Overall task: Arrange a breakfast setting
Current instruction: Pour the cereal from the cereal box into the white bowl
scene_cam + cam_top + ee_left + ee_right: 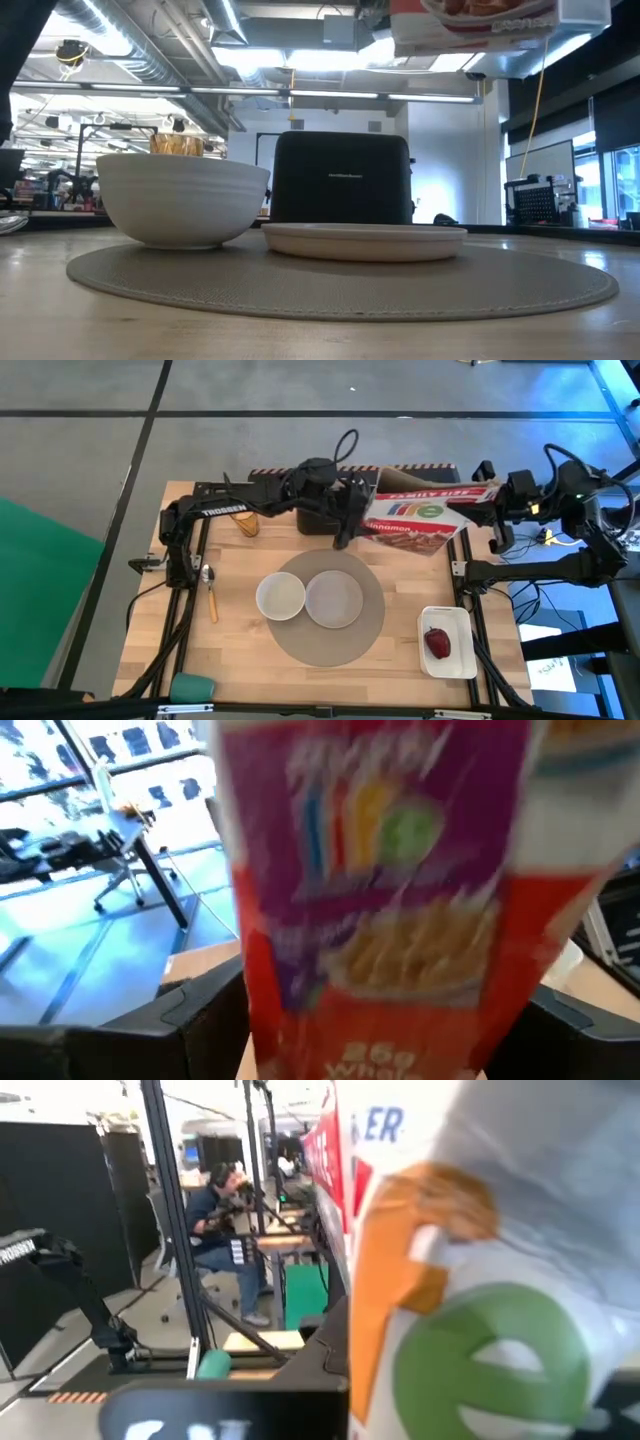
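A red and purple cereal box (420,510) hangs in the air over the table's far right part; it shows at the top of the low view (480,25). My right gripper (492,495) is shut on its right end. My left gripper (352,510) is open above the black toaster (318,518), its fingers (190,1020) standing on either side of the box's left end (390,920). The white bowl (280,597) and small white plate (333,600) rest on the round grey mat (325,635). The amber tumbler (247,522), the spoon (210,592) and the red fruit (437,642) are apart from it. No bagel shows. My right gripper holds the cereal box by its end toward the table's right edge (478,495), coming level from the right. The box fills the right half of the right wrist view (480,1280) and hides part of the fingers there. The box lies on its side, tilted, lifted clear of the table.
The red fruit lies in a white rectangular tray (448,622) at the near right. A teal cup (192,686) lies at the near left edge. The toaster (340,178) stands just behind the mat. Bare wood shows left of the mat, around the spoon.
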Action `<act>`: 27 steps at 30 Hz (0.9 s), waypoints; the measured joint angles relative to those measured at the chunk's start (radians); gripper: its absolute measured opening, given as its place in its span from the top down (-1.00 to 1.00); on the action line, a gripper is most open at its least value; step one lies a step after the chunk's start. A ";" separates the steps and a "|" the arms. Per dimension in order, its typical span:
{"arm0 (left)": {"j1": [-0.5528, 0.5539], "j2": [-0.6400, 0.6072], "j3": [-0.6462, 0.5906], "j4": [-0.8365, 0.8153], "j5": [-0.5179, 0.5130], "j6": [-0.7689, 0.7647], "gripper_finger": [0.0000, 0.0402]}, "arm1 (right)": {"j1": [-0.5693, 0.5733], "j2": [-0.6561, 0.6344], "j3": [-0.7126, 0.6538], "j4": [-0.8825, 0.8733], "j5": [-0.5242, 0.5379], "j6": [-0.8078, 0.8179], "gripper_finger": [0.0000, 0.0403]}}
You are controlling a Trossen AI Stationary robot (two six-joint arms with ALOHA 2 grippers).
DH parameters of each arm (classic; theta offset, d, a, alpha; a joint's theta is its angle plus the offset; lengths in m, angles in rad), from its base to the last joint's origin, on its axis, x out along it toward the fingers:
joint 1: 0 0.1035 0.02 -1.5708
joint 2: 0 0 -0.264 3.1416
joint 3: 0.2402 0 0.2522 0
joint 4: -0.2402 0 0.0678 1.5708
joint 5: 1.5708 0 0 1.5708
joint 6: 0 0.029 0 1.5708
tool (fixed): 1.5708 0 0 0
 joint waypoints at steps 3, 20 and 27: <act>-0.008 -0.001 0.000 0.012 0.000 -0.027 -0.49 | 0.000 0.004 0.001 0.037 -0.007 0.000 1.00; -0.032 -0.088 0.000 -0.193 -0.090 -0.011 0.24 | 0.001 0.025 0.000 0.121 -0.021 -0.002 0.75; -0.040 -0.258 -0.001 -0.675 -0.269 0.028 0.22 | 0.001 -0.048 0.013 0.154 0.277 -0.024 0.17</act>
